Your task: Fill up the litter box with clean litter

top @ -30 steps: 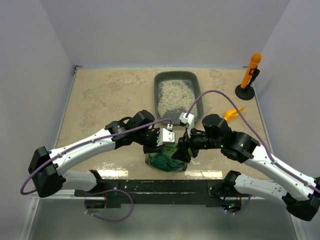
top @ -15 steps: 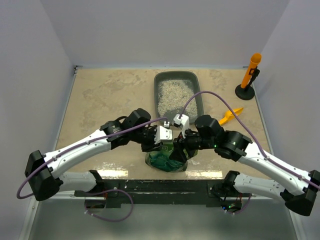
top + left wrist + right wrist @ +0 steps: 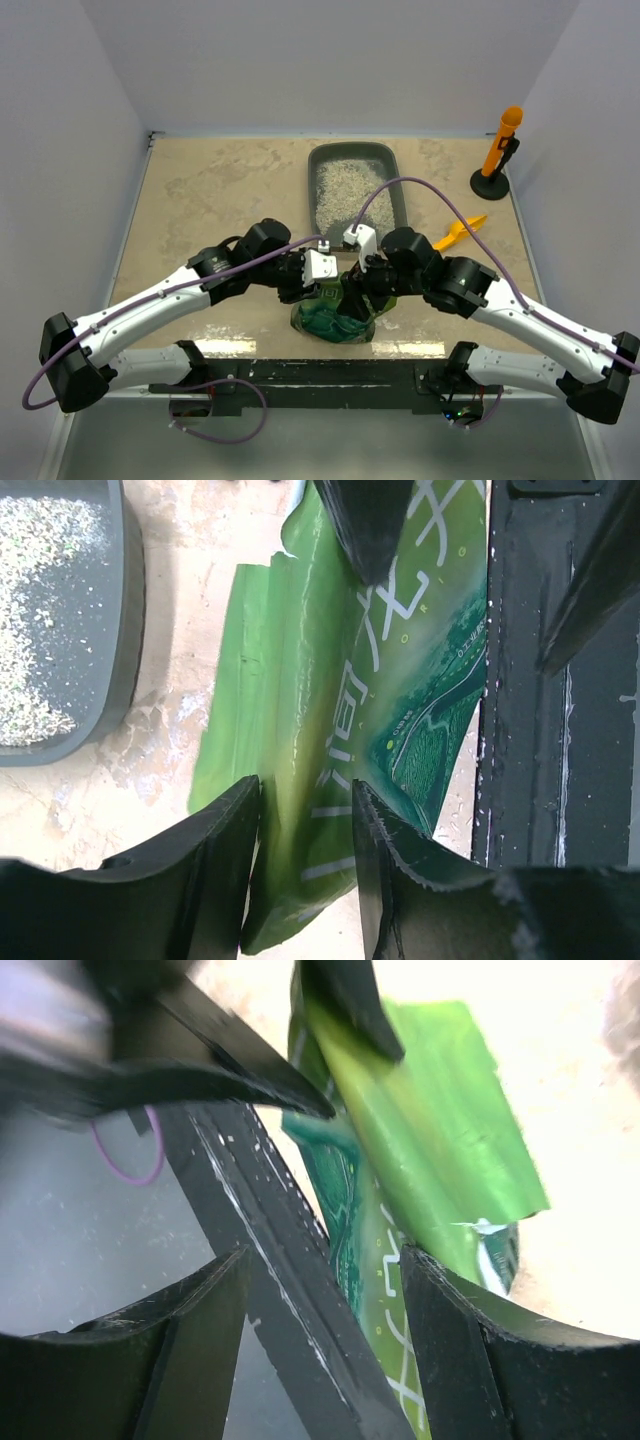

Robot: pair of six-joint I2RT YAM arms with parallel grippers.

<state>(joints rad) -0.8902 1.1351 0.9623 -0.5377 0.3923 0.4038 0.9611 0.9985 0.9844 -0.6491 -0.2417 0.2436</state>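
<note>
- The litter box (image 3: 357, 185) stands at the far middle of the beige surface (image 3: 220, 190). Clean litter (image 3: 342, 185) covers most of its floor, and bare grey shows along the right side.
- The green bag (image 3: 335, 318) stands at the near edge of the surface, well apart from the litter box, between the two arms.
- In the left wrist view, the left gripper (image 3: 305, 835) has its jaws apart, one on each side of the lower part of the bag. I cannot tell if they touch it.
- In the right wrist view, the right gripper (image 3: 325, 1290) also has its jaws apart. The bag runs between them, and nothing is clamped.
- Compared with a second ago, the left jaws are wider and both wrists have moved to the left over the bag.
- An orange scoop (image 3: 458, 231) lies right of the box, and an orange-handled tool (image 3: 498, 150) stands in a black holder at the far right.
</note>
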